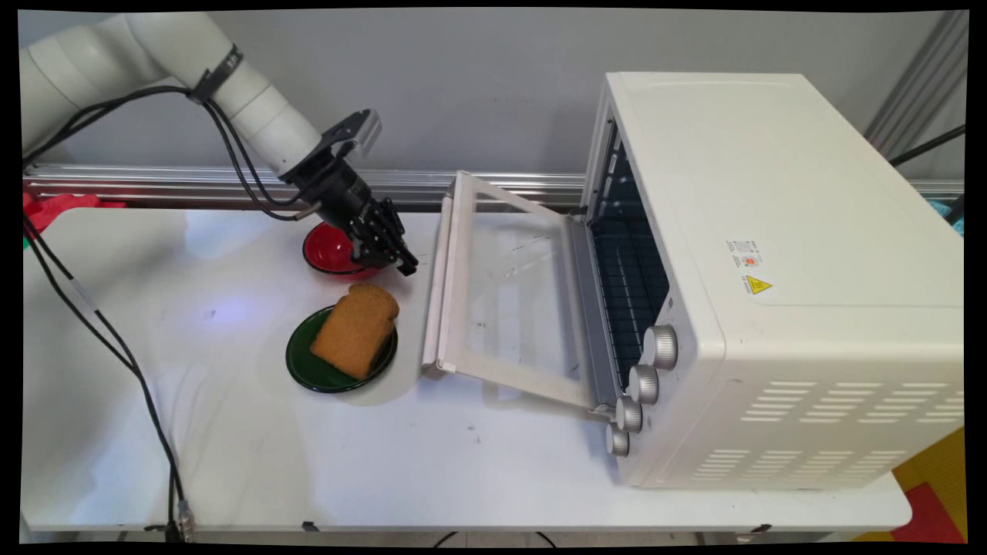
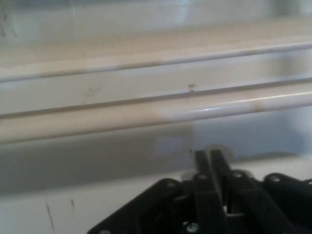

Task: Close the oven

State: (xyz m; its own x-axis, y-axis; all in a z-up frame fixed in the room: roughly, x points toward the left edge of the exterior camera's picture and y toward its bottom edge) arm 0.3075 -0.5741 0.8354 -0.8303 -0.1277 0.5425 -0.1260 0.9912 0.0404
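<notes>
My black gripper point(image 1: 406, 266) hangs low over the table, shut with nothing between its fingers; in the hand view the gripper point(image 2: 210, 155) has its two fingers pressed together. It points at the handle point(image 2: 146, 114) of the oven door point(image 1: 509, 293), which lies open and flat. The handle point(image 1: 437, 285) is a short way to the right of the fingertips, apart from them. Just below the gripper a slice of brown bread point(image 1: 356, 329) lies on a green plate point(image 1: 308, 370). A red bowl point(image 1: 324, 248) sits behind the gripper, partly hidden by it.
A white toaster oven point(image 1: 771, 285) fills the right half of the table, its wire rack point(image 1: 628, 281) visible inside and several knobs point(image 1: 644, 383) on the front. Black cables point(image 1: 116, 347) hang down across the left of the table. A metal rail point(image 1: 154, 185) runs along the back.
</notes>
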